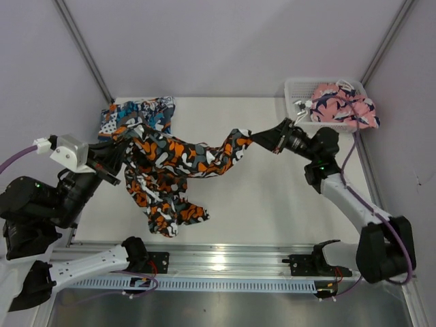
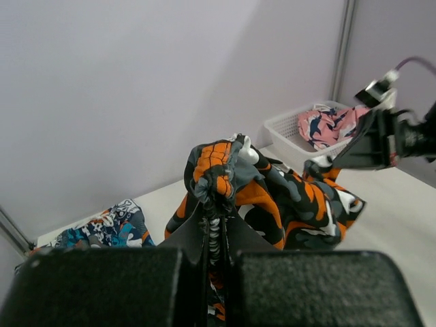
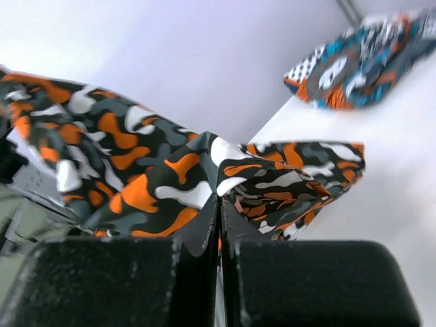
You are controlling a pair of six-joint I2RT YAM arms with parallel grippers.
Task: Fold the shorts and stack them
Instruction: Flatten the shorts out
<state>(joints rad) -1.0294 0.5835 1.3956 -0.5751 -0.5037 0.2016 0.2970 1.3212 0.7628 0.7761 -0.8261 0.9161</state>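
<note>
Orange, black, white and grey blotched shorts [image 1: 178, 158] hang stretched between my two pincers above the counter [image 1: 272, 204]. My left pincer [image 2: 216, 228] is clamped tight on a bunched edge at the left end. My right pincer [image 3: 219, 204] is closed on the opposite end, toward the back right. A loose part of the cloth trails down to the counter near its front. The teal-blue shorts [image 1: 139, 116] lie at the back left corner, partly under the blotched shorts. A white mesh basket [image 1: 294, 92] at the back right holds a pink garment [image 1: 340, 105].
</note>
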